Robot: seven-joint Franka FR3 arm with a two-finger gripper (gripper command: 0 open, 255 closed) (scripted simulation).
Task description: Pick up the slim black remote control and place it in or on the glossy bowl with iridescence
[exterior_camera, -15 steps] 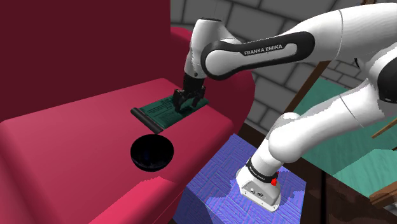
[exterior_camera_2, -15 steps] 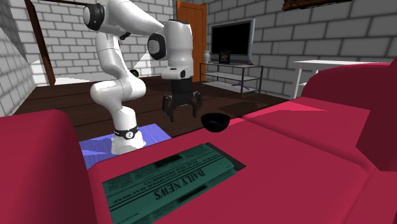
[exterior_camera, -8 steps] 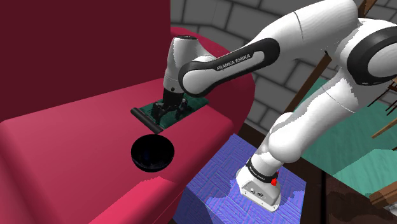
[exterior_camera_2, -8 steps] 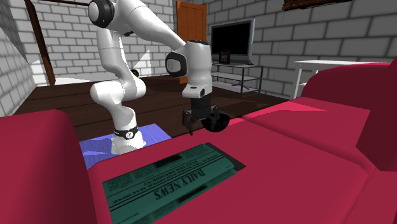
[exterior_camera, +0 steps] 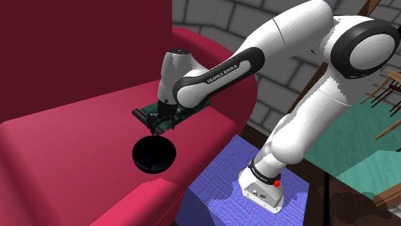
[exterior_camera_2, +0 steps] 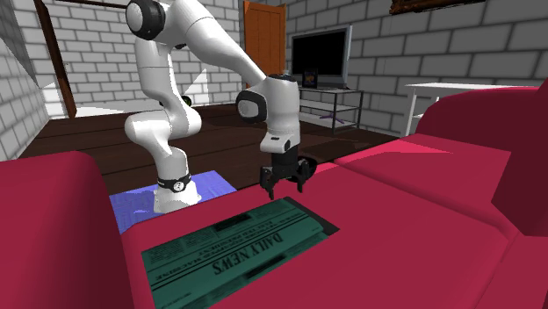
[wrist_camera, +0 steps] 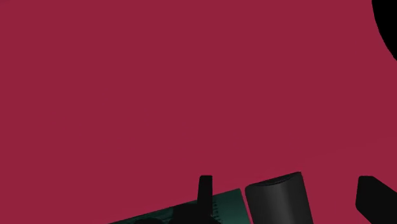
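The slim black remote [exterior_camera: 144, 117] lies on the red sofa seat [exterior_camera: 77, 135] along the end of a green newspaper [exterior_camera: 168, 110]. My gripper [exterior_camera: 157, 124] hangs low over the remote's end nearest the bowl, open. In the wrist view the remote's rounded end [wrist_camera: 277, 200] sits between the fingers [wrist_camera: 205, 194], with a gap on each side. The glossy black bowl [exterior_camera: 154, 155] rests on the seat's front edge, just beyond the gripper; its rim [wrist_camera: 387, 25] also shows in the wrist view. From the second exterior view the gripper [exterior_camera_2: 283, 182] hovers over the newspaper's [exterior_camera_2: 233, 252] far end and hides the bowl.
The sofa's tall backrest [exterior_camera: 83, 45] rises behind the newspaper and a red armrest [exterior_camera: 222, 70] curves behind the arm. The blue-purple stand [exterior_camera: 234, 183] sits beside the sofa's front. A TV [exterior_camera_2: 321, 54] and a white table [exterior_camera_2: 457, 92] stand far off.
The gripper has travelled from above the newspaper toward the shoulder view's left and downward, ending over the remote's end. In the second exterior view it now covers the bowl. The fingers stayed apart.
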